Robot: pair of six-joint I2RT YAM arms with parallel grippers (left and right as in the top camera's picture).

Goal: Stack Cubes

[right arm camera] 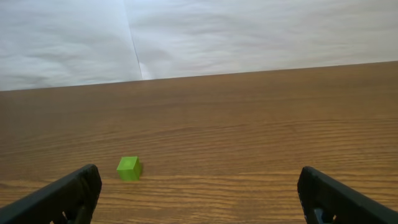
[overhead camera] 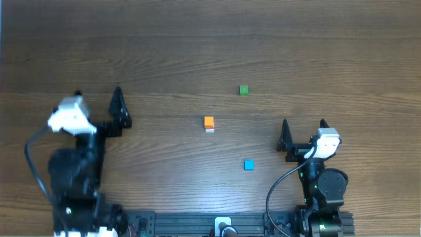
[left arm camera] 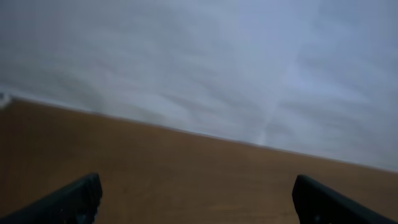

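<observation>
An orange cube [overhead camera: 208,121] sits mid-table on top of a white cube [overhead camera: 209,130], of which a thin edge shows. A green cube [overhead camera: 244,90] lies farther back and to the right, and a blue cube [overhead camera: 248,164] lies nearer the front. My left gripper [overhead camera: 98,100] hangs open at the left, well away from all cubes; its wrist view has its fingers [left arm camera: 74,199] spread over bare wood. My right gripper [overhead camera: 304,131] is open at the right, beside the blue cube. The green cube [right arm camera: 129,168] lies ahead of the right gripper [right arm camera: 199,183], off toward one finger.
The brown wooden table [overhead camera: 164,59] stretches wide around the cubes. A pale sheet or wall [right arm camera: 249,31] rises behind the table's far edge. Both arm bases stand along the front rail [overhead camera: 217,224].
</observation>
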